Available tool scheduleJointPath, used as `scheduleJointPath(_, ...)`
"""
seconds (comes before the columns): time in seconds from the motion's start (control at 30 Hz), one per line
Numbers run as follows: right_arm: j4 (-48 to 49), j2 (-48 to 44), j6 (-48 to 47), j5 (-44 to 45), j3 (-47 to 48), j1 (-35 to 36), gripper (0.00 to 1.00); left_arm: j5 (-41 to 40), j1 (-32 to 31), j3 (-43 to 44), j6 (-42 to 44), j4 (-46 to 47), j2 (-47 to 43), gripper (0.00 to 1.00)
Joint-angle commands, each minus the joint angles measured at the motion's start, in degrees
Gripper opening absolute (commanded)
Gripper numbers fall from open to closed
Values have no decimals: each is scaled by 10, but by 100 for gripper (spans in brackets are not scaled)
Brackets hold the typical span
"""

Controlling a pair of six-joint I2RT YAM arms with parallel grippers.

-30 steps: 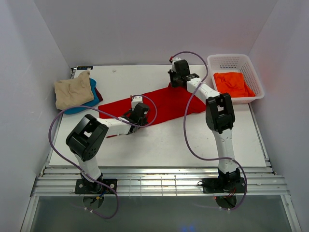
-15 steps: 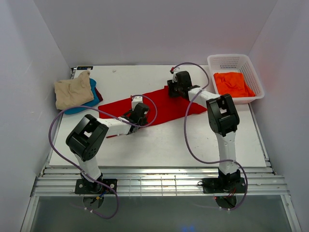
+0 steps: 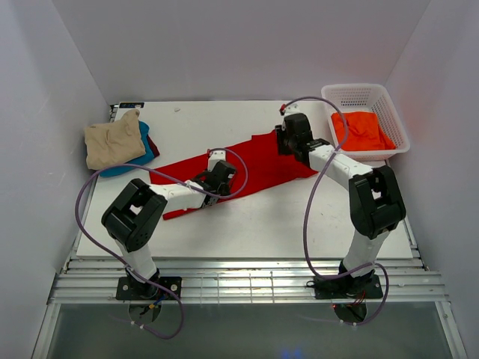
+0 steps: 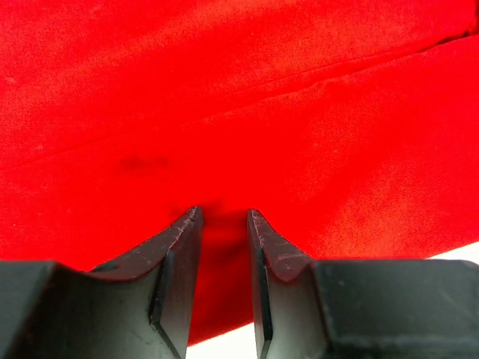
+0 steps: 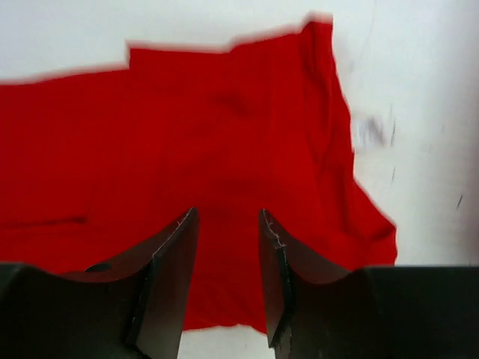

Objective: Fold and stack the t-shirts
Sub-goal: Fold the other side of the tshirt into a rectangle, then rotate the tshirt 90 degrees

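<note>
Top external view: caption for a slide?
Left gripper and right gripper at the red t-shirt; stacked shirts far left, orange shirt in basket.

Shows a rectangular white plastic lattice basket [image 3: 352, 96] standing at the far right corner of a flat white tabletop [image 3: 262, 224]. Ribbed aluminium rails [image 3: 247, 280] along the near edge. Plain pale walls [image 3: 239, 45] on three sides. Small dark flat item [image 3: 131, 105], too small to identify, at the far left corner.

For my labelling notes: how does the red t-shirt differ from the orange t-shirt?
The red t-shirt lies stretched out long on the table; the orange t-shirt sits bunched inside the white basket. The red t-shirt shows more area than the orange t-shirt. Both are plain cloth.
</note>
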Motion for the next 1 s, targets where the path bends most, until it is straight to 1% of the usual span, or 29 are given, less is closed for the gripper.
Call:
scheduleJointPath(0.0,-61,13,17,40,-46,1,43,-12,-5,9,9,-63,-29,42)
scheduleJointPath(0.17,-104,42,41,50,-52,1,40,-18,-6,-4,5,-68,-43,42)
scheduleJointPath(0.27,-114,39,66,66,-70,1,40,-24,-6,-14,3,-71,-55,43)
scheduleJointPath(0.37,-125,37,78,100,-79,1,40,-28,-5,-22,5,-74,-64,43)
scheduleJointPath(0.6,-158,72,80,172,-62,0,40,-36,-6,-53,3,-76,-85,43)
scheduleJointPath(0.7,-158,86,78,173,-50,-6,40,-38,-6,-69,2,-73,-88,42)
scheduleJointPath(0.8,-160,106,68,175,-24,-12,40,-38,-6,-81,2,-71,-89,42)
scheduleJointPath(0.93,-174,143,49,170,36,-22,39,-30,-5,-100,-7,-71,-106,42)
scheduleJointPath(0.97,-179,161,46,168,66,-23,39,-26,-6,-109,-16,-70,-109,42)
